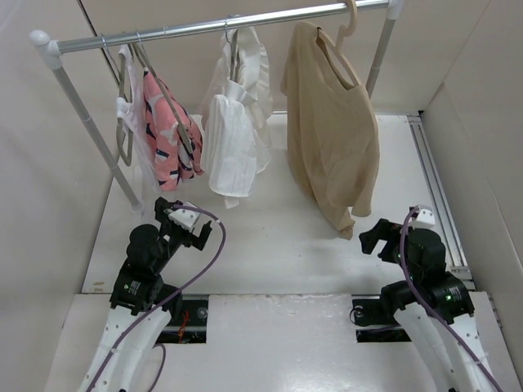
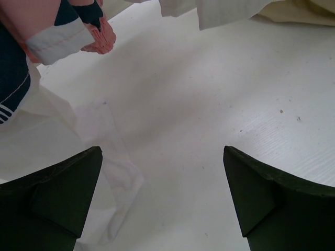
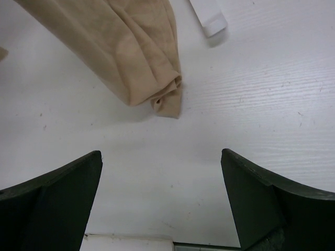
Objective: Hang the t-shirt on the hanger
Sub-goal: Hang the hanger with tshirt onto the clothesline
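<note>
A rail (image 1: 221, 26) runs from the upper left of the overhead view to the upper right. From it hang, in turn, a pink patterned garment (image 1: 167, 131), a white ribbed top (image 1: 233, 147) and, right of centre, the t-shirt (image 1: 335, 139). The t-shirt is on the hanger (image 1: 350, 24), whose hook sits over the rail at the upper right. Its long axis runs top to bottom, neck up, with a bunched lower corner pointing down at the white bench (image 1: 278, 245). At the lower left, the left tool (image 2: 161, 157) has its fingers wide apart above the bench. At the lower right, the right tool (image 3: 159, 157) is likewise spread, near that corner.
</note>
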Controlling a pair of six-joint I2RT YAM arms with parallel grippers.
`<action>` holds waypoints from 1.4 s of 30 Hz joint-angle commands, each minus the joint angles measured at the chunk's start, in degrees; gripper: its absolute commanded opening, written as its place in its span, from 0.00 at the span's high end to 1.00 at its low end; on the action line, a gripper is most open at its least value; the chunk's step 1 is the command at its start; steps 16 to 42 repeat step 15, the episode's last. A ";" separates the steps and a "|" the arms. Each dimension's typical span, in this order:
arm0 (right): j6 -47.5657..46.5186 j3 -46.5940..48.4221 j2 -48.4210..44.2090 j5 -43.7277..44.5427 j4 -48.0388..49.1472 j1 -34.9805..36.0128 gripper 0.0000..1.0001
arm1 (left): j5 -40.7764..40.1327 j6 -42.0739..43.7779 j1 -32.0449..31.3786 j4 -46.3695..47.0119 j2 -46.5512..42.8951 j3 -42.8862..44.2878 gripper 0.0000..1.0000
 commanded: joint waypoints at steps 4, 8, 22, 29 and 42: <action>3.05 -1.47 -4.45 1.36 -1.54 -0.19 0.00 | -0.70 1.95 0.58 3.63 -0.35 -0.40 0.00; 3.05 -1.99 -8.48 1.36 -3.56 -0.19 0.00 | 0.53 2.47 2.08 3.63 -0.35 -0.93 0.00; 3.05 -1.38 -13.32 1.36 -6.82 -0.19 0.00 | 0.53 2.47 2.08 3.63 -0.88 -0.93 0.00; 3.05 -1.38 -13.32 1.36 -6.82 -0.19 0.00 | 0.53 2.47 2.08 3.63 -0.88 -0.93 0.00; 3.05 -1.38 -13.32 1.36 -6.82 -0.19 0.00 | 0.53 2.47 2.08 3.63 -0.88 -0.93 0.00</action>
